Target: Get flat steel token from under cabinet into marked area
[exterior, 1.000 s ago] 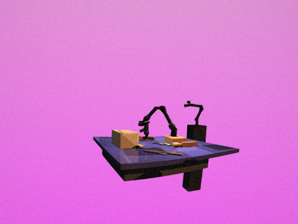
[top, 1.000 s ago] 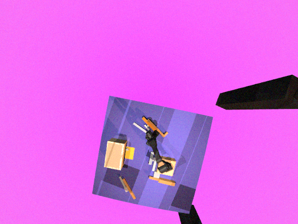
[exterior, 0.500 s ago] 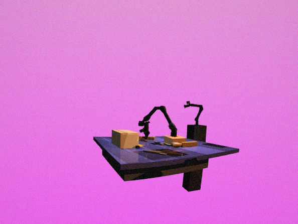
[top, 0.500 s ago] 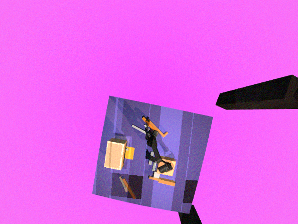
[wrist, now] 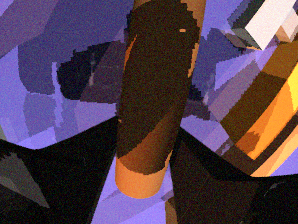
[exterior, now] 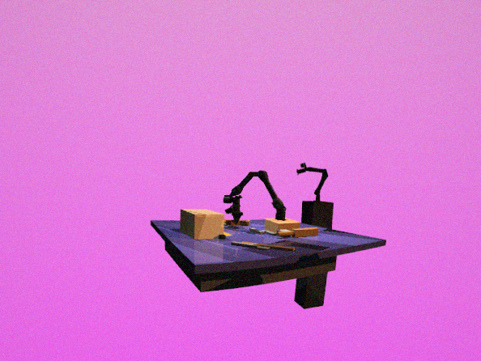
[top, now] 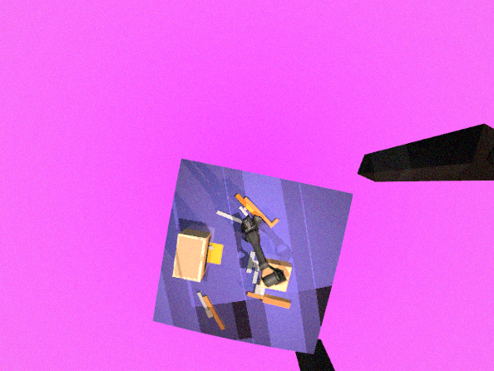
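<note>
The tan cabinet (top: 191,257) (exterior: 202,224) stands on the table. The yellow marked area (top: 216,257) (exterior: 227,234) lies against its front. A tiny greyish spot shows at that area's cabinet-side edge; I cannot tell whether it is the token. No token is clearly seen, and the vent slots cannot be made out. My gripper (top: 249,225) (exterior: 236,222) (wrist: 145,127) points down, away from the cabinet, and is shut on the rounded orange handle (wrist: 155,75) of a tool. A pale bar (top: 228,216), seemingly this tool's, reaches from the gripper toward the cabinet side. Its exact height is unclear.
An orange hooked piece (top: 261,213) lies close beside the gripper, with a short pale piece near it. Grey pieces (top: 251,263) and an orange bar (top: 276,301) lie by the arm's base block (top: 283,283). An orange stick (top: 215,314) lies beyond the cabinet's other side.
</note>
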Robot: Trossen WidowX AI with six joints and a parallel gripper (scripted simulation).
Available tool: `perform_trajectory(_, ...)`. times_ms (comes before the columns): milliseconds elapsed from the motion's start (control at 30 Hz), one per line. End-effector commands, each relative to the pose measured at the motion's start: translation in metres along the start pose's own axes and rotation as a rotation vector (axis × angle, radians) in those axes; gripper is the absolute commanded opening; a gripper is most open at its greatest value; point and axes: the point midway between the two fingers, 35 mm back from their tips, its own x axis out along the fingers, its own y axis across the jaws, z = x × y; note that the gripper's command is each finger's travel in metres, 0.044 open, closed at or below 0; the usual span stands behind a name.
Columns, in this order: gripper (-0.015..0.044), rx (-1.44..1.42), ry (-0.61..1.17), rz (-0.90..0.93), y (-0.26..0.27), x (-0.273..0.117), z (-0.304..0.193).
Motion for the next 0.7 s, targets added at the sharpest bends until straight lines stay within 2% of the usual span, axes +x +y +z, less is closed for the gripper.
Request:
perform_trajectory(0, 0.0, -0.032, -0.019, -0.012, -0.0034, -0.0041, 0.0048)
perform_trajectory(667, 0.0, -0.189, -0.018, -0.013, -0.0035, -0.0041, 0.0047)
